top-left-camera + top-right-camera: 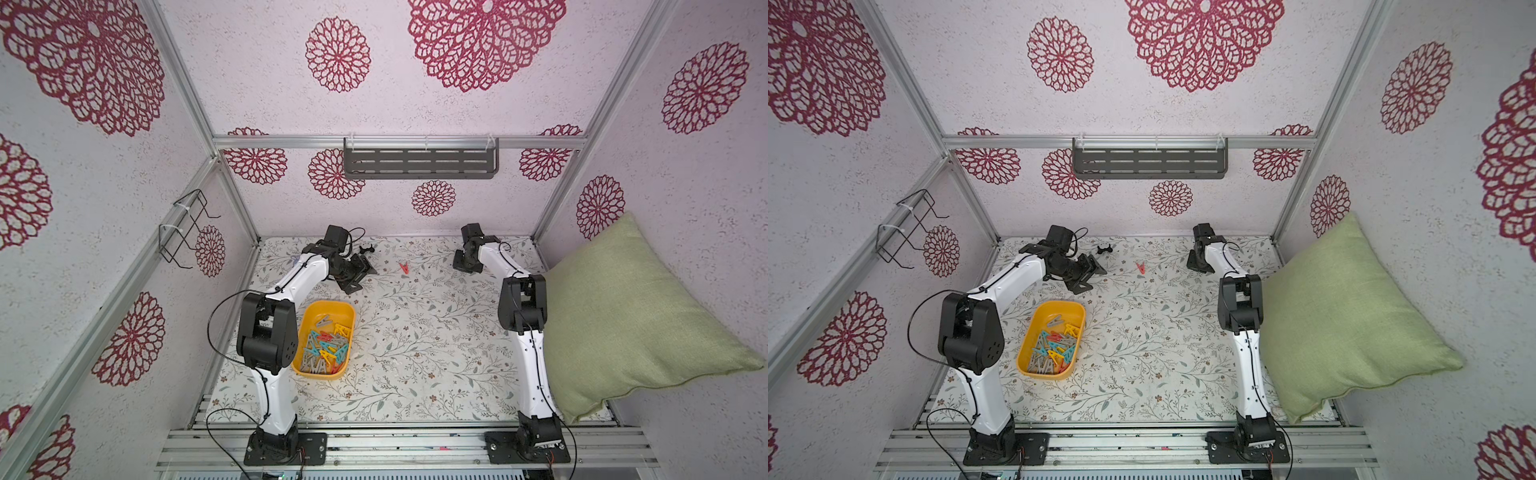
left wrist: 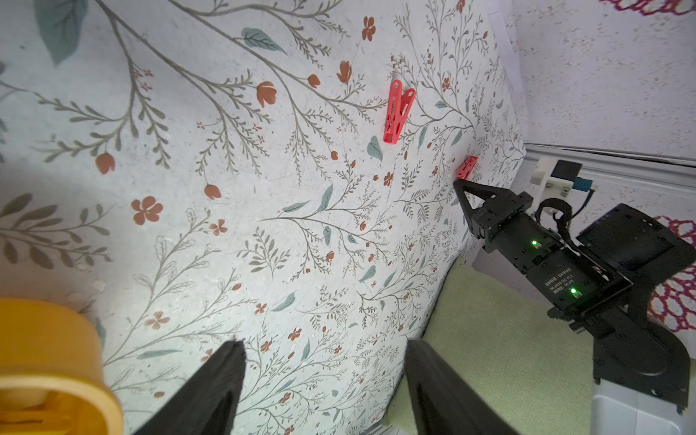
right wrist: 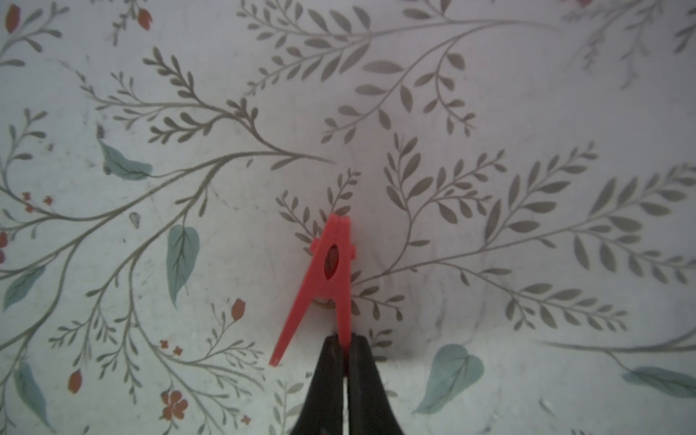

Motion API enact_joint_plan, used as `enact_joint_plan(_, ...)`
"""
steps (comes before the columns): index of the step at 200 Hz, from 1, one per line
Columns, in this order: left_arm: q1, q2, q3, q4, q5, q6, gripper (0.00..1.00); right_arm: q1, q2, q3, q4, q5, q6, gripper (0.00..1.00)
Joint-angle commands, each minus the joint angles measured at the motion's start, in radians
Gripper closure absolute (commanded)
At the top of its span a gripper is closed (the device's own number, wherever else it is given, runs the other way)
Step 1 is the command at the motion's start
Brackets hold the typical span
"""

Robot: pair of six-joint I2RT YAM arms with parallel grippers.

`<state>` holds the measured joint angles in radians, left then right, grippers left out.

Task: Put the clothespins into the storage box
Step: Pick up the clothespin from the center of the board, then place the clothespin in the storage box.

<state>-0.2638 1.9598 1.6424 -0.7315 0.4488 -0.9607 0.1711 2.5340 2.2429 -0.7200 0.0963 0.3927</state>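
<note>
Floral tabletop (image 1: 415, 353): R tool (image 3: 344, 341) pinching red clothespin (image 3: 331, 271) leg; L tool (image 2: 324, 344) agape, empty.

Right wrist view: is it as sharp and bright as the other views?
Right wrist view: dimmer, greyish, soft; the red clothespin reads clearly, the right end effector blurs. Left wrist view: brighter, but the storage box corner is out of focus. Both top views: evenly lit and sharp.

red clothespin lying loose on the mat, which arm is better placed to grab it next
Left. The left end effector is open and empty, and the loose red clothespin lies ahead of it. The right end effector is shut on one leg of a second red clothespin.
</note>
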Motion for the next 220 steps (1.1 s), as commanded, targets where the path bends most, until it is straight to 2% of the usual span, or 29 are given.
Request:
enact_joint_plan(1, 0.0, -0.06, -0.001, -0.022, -0.021, 0.016, 0.26, 0.015, -0.044, -0.005, -0.055, 0.023, -0.039, 0.97)
enact_joint_plan(41, 0.027, -0.105, -0.016, -0.039, -0.023, 0.032, 0.26, 0.095, -0.172, -0.067, -0.041, 0.011, -0.071, 1.0)
enact_joint_plan(74, 0.073, -0.175, -0.081, -0.048, -0.03, 0.049, 0.26, 0.231, -0.269, -0.134, -0.028, -0.029, -0.087, 1.0)
enact_joint_plan(106, 0.139, -0.28, -0.194, -0.047, -0.038, 0.059, 0.26, 0.391, -0.33, -0.187, 0.0, -0.119, -0.083, 1.0)
enact_joint_plan(159, 0.297, -0.475, -0.4, -0.075, -0.052, 0.101, 0.25, 0.636, -0.345, -0.183, 0.037, -0.293, -0.09, 1.0)
enact_joint_plan(197, 0.411, -0.59, -0.506, -0.104, -0.053, 0.127, 0.24, 0.756, -0.324, -0.147, 0.031, -0.373, -0.125, 1.0)
enact_joint_plan(220, 0.441, -0.625, -0.538, -0.115, -0.044, 0.134, 0.23, 0.798, -0.308, -0.135, 0.025, -0.381, -0.134, 0.95)
